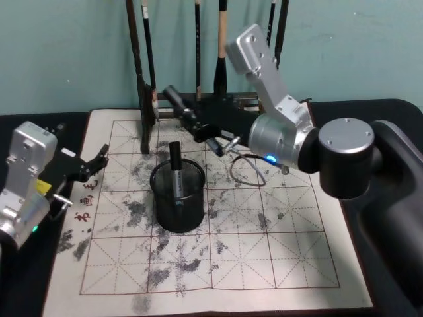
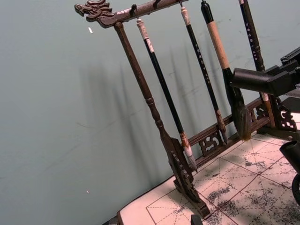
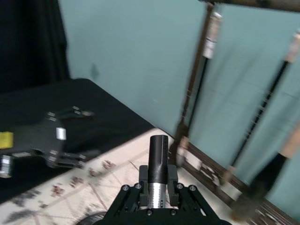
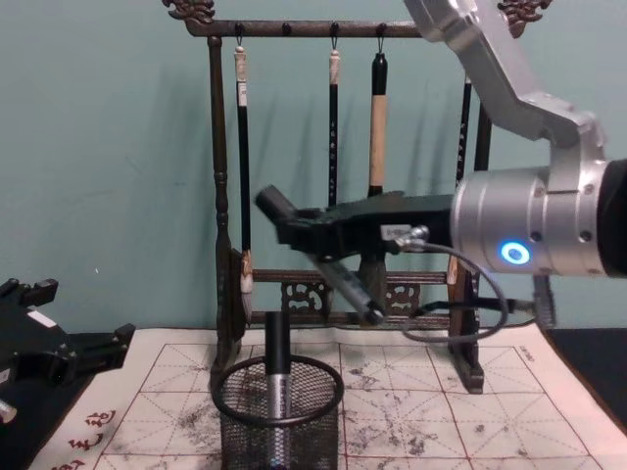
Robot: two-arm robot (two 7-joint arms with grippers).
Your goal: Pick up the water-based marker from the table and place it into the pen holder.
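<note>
Calligraphy mat [image 1: 277, 264]: cream sheet with red grid lines and grey ink stains, lying flat on the dark counter [image 1: 20, 290] and covering most of its near area.
Pen holder [image 1: 178, 197]: black wire-mesh cup standing upright on the mat, near the centre of the grid. In the chest view it is standing in front of the brush rack.
Marker in holder [image 1: 176, 173]: one black-and-silver pen is standing upright inside the pen holder, its dark cap rising above the rim.
Left tool [image 1: 98, 160]: resting at the left edge of the mat, well apart from the pen holder, fingers parted and holding nothing.
Right tool [image 1: 213, 140]: reaching in from the right, hanging above and behind the pen holder, just in front of the rack base. Its fingers are closed on the water-based marker.
Water-based marker [image 4: 323, 257]: black barrel with a silver band, gripped at mid-length and tilted, cap end pointing up toward the robot's left. It is clear of the counter and not inside the pen holder. The right wrist view is showing its capped end [image 3: 158, 159] projecting beyond the fingers.
Brush rack [image 4: 218, 196]: tall dark wooden frame standing at the far edge of the mat, with calligraphy brushes [image 4: 377, 127] hanging from its top bar.
Wall [image 4: 98, 147]: plain teal surface behind the rack.
</note>
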